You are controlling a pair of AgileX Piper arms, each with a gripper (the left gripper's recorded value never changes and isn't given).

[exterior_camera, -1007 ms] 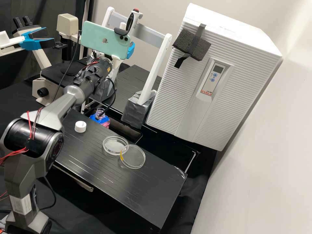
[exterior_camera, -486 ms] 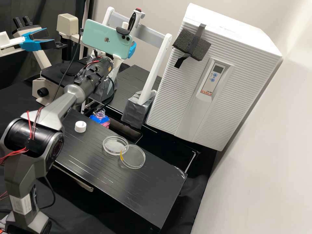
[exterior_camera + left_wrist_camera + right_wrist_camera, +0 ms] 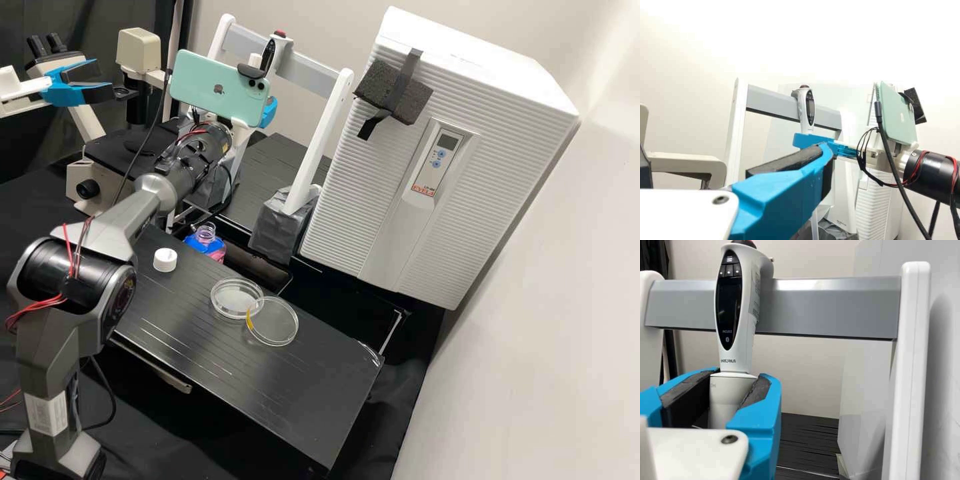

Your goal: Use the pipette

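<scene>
Right gripper (image 3: 727,382): closed on the lower body of the pipette (image 3: 737,305), a black pad on each side, the display above the fingers.
Pipette: upright, just in front of the grey stand bar (image 3: 830,307); at 11 o'clock in the high view.
Step in hand: as I judge it, handling the pipette at its stand.
Doing it well: hold it plumb, grip firm without twist, and seat it on the bar before the fingers open.
Likely goal: the grey stand bar, to hang the pipette back on it. The open bottle (image 3: 208,240) of pink liquid, between 6 and 7 o'clock from the pipette; its cap (image 3: 165,259) at 8 o'clock beside it on the desk (image 3: 293,393); two dishes (image 3: 236,297) at 5 o'clock.
Left gripper (image 3: 103,79): fingers parted, empty, at 9 o'clock, well apart.
</scene>
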